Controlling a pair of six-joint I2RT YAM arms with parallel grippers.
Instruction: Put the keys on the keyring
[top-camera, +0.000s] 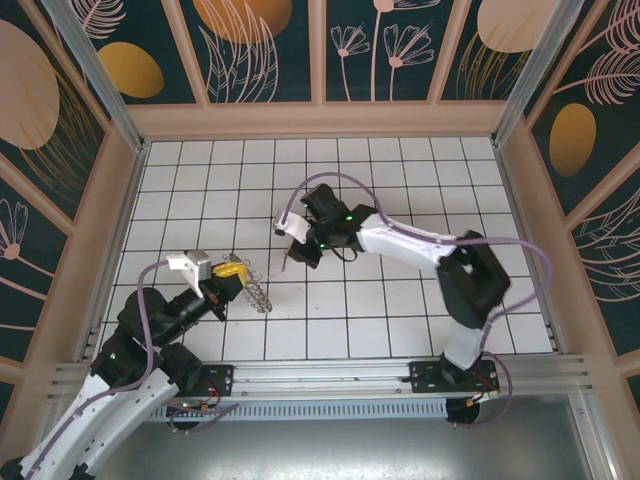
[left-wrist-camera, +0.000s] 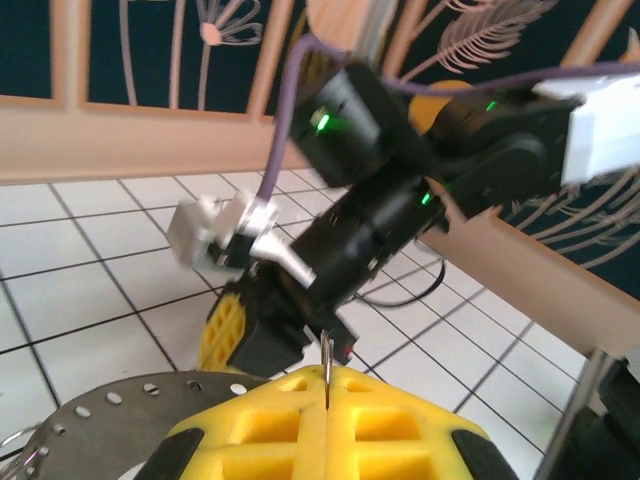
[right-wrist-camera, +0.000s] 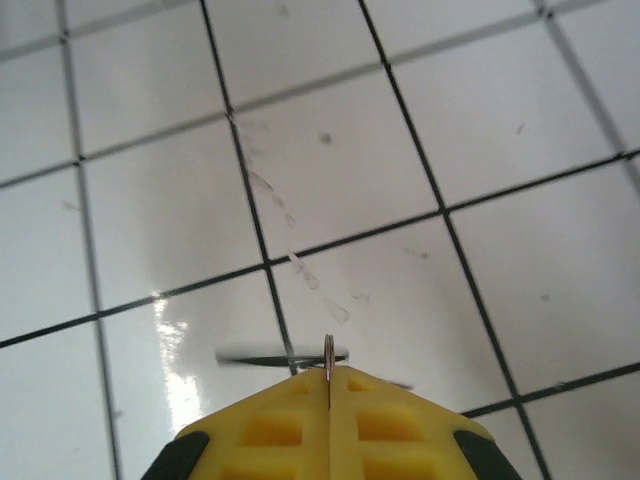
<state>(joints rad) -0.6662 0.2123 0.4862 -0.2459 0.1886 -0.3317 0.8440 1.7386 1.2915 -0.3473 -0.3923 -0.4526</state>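
Over white tiles (top-camera: 400, 170), the keyring (top-camera: 259, 290) stretches lengthwise toward the near edge.

I can read no text, label, brand name, number or sign on anything in my camera feeds.
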